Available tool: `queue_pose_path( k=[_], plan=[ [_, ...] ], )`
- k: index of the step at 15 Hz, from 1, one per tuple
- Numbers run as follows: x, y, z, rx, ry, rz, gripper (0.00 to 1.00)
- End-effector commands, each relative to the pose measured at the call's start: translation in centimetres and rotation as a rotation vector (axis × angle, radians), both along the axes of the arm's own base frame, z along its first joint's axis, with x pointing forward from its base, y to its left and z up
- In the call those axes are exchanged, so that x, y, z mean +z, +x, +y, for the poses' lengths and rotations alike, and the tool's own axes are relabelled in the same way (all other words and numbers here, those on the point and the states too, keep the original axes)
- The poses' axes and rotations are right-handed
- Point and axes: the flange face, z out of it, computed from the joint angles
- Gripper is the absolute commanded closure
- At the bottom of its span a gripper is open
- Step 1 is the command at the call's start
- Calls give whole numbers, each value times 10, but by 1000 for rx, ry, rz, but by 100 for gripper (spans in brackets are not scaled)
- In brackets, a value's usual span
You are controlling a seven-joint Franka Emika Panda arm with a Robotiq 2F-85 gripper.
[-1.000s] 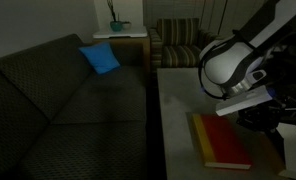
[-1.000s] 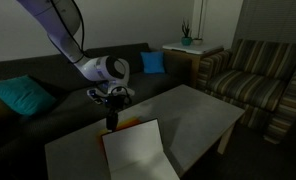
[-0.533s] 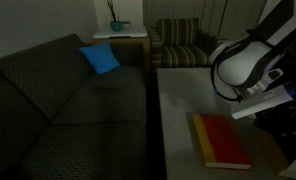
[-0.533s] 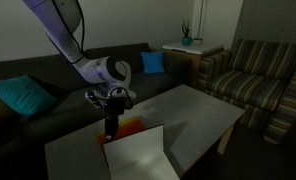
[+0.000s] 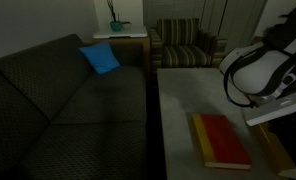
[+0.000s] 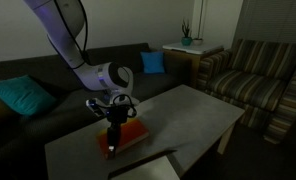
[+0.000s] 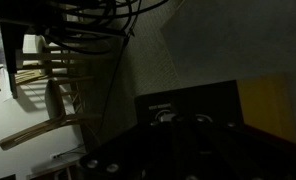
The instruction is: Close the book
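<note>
Exterior view from the couch side: the book (image 5: 220,140) lies flat on the grey surface (image 5: 178,100), lower right of the frame. You see a red face with a yellow border, long side running away from the camera. Your arm (image 5: 253,68) fills the right edge above it. A pale flat slab (image 5: 279,108) hangs tilted just under the arm, above the book's right side; can't tell from here if it's part of the book. The jaws are out of sight here. The dark couch (image 5: 58,110) is at left, with a blue cushion (image 5: 100,58) on it at upper centre. The striped armchair (image 5: 183,45) is at the top.

Exterior view from across the surface: your arm comes down from upper left and the gripper (image 6: 111,150) points down at a slant at lower centre. Its tip overlaps the left part of the book's red face (image 6: 131,133) in this view, but is well above the surface. A pale leaf (image 6: 146,167) sits at the bottom edge, just in front of the red part and low to the surface (image 6: 188,105). The jaws are too dark and small here, so I can't tell if they're open or closed. A teal cushion (image 6: 23,95) is at left.

Wrist view: very dark. Cables cross the top and the gripper body fills the bottom. There's a dull yellow patch (image 7: 263,105) at right, possibly the book. A pale wooden frame (image 7: 48,90) is at left. The jaws aren't readable here either.
</note>
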Motion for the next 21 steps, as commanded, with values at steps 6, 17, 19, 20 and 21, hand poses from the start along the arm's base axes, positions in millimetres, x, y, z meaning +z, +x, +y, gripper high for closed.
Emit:
queue_pose_path(
  k=[6,17,19,20,21],
  plan=[
    [40,17,12,83,193,-134,100],
    [157,46,21,432,614,-152,100],
    [168,46,22,498,678,-121,97],
    [173,46,23,525,703,-105,73],
    [175,45,23,547,724,-92,71]
  ],
)
